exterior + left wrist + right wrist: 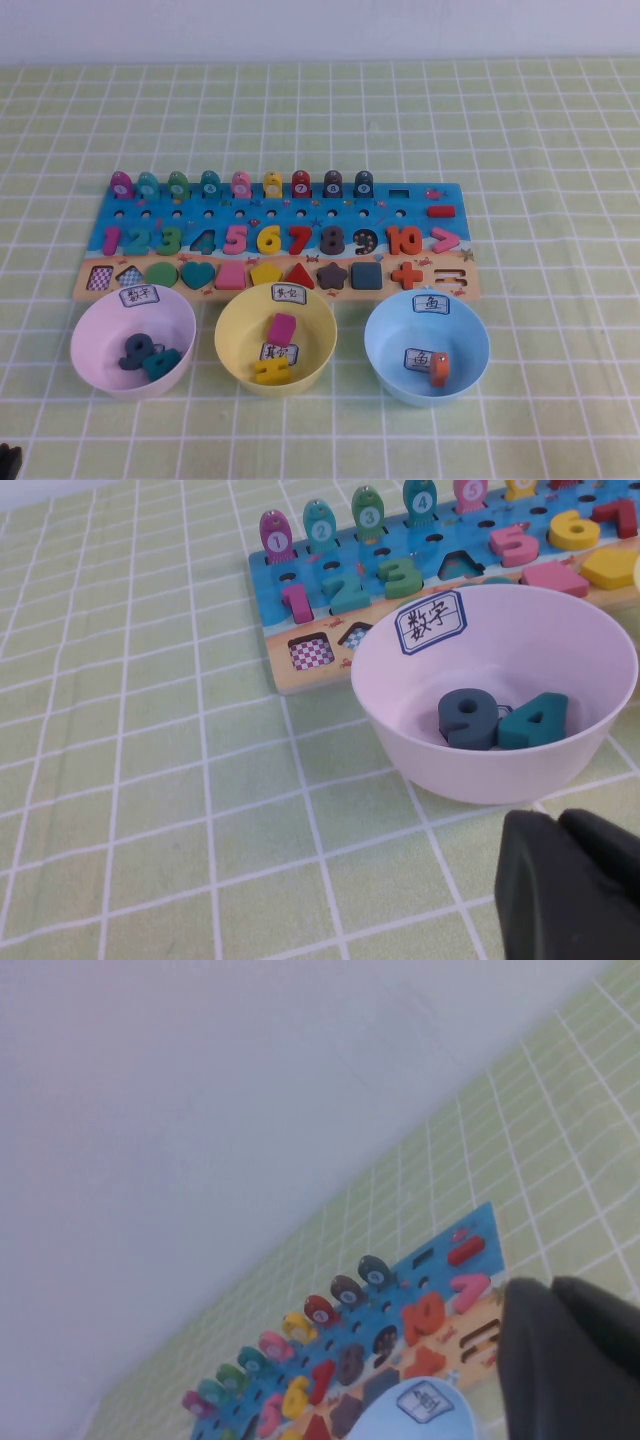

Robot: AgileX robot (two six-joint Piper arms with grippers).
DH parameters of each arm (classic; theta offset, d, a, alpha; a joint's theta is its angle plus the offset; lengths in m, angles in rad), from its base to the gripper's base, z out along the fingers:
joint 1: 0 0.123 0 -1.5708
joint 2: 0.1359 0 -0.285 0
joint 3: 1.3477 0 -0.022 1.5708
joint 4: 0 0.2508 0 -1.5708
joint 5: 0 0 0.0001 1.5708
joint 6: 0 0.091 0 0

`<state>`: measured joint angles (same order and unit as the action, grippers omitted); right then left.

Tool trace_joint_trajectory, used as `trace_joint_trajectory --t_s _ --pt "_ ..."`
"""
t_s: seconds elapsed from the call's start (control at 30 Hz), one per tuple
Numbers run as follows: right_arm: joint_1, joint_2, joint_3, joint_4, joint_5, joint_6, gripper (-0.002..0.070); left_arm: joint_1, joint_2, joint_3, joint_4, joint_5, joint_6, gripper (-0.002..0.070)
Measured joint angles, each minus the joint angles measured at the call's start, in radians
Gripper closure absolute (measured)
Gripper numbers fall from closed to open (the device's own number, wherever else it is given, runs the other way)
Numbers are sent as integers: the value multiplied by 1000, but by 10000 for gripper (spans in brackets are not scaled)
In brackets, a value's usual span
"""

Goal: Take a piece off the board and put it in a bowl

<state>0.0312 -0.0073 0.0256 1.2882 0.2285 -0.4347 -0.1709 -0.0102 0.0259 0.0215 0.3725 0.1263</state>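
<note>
The dark brownish-purple 8 [332, 241] sits in its slot on the blue-and-tan board [410, 213], between the red 7 and an empty 9 slot. It also shows in the right wrist view [350, 1363]. The pink-lilac bowl [100, 325] stands in front of the board's left end and holds a grey-blue 9 [466, 718] and a teal 4 [535, 721]. My left gripper [560, 825] is shut and empty, raised over the cloth to the near left of the pink bowl [560, 620]. My right gripper [553, 1285] is shut and empty, raised outside the high view.
A yellow bowl [235, 330] with a pink block and a yellow piece stands in the middle. A light blue bowl [385, 335] with an orange piece stands on the right. All three bowls touch the board's front edge. The green checked cloth [560, 150] lies open all around.
</note>
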Motion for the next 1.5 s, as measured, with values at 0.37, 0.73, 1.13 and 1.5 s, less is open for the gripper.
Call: trace_joint_trajectory --t_s 0.37,0.73,1.13,1.5 --pt "0 9 -34 39 20 -235 694 0 0 0 0 0 0 680" --pt "0 618 -607 -622 387 -267 694 0 0 0 0 0 0 680" --pt "8 1165 -1067 -745 736 -334 694 0 0 0 0 0 0 680" --pt "124 1552 -1470 -1230 995 12 694 0 0 0 0 0 0 680"
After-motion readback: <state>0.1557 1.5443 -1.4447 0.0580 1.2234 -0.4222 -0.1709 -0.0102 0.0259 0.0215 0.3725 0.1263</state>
